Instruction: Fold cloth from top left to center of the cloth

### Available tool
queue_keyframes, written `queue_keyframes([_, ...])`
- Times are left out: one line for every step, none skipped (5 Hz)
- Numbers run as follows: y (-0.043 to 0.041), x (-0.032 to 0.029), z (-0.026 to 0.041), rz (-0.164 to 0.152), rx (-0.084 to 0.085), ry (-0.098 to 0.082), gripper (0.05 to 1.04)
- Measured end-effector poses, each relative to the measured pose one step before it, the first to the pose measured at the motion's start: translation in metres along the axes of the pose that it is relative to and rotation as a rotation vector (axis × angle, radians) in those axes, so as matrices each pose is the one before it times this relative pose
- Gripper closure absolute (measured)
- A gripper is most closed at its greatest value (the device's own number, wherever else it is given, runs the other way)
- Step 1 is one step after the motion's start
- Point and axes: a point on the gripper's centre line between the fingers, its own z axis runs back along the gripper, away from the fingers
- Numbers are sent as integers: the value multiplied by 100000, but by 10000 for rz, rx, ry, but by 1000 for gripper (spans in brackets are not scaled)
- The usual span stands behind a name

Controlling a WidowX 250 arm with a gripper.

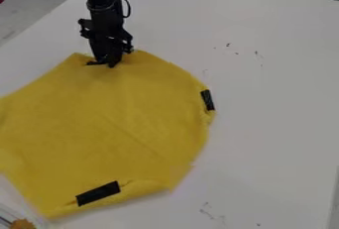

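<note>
The black gripper (111, 63) hangs down at the upper edge of the yellow cloth (126, 124), its tip touching or just over the fabric. Whether its fingers have hold of the cloth cannot be made out. The cloth lies mostly flat across the left and middle of the table, with creases near its centre and a raised fold along the bottom edge. Black strips sit on it at the right edge (207, 100) and near the bottom (98, 193); a small dark piece shows beside the gripper's tip.
The white table (271, 114) extends to the right of the cloth, with small dark marks on it. A clear container (8, 215) with an orange-brown item (23, 224) stands at the bottom left corner, close to the cloth.
</note>
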Motion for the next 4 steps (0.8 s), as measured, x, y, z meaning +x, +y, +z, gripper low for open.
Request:
queue_keyframes([-19, 61, 31, 52, 16, -10, 902])
queue_keyframes([20, 44, 0, 15, 25, -56, 938])
queue_keyframes([-187, 86, -29, -6, -22, 7, 729])
queue_keyframes([-27, 194, 153, -116, -17, 60, 443])
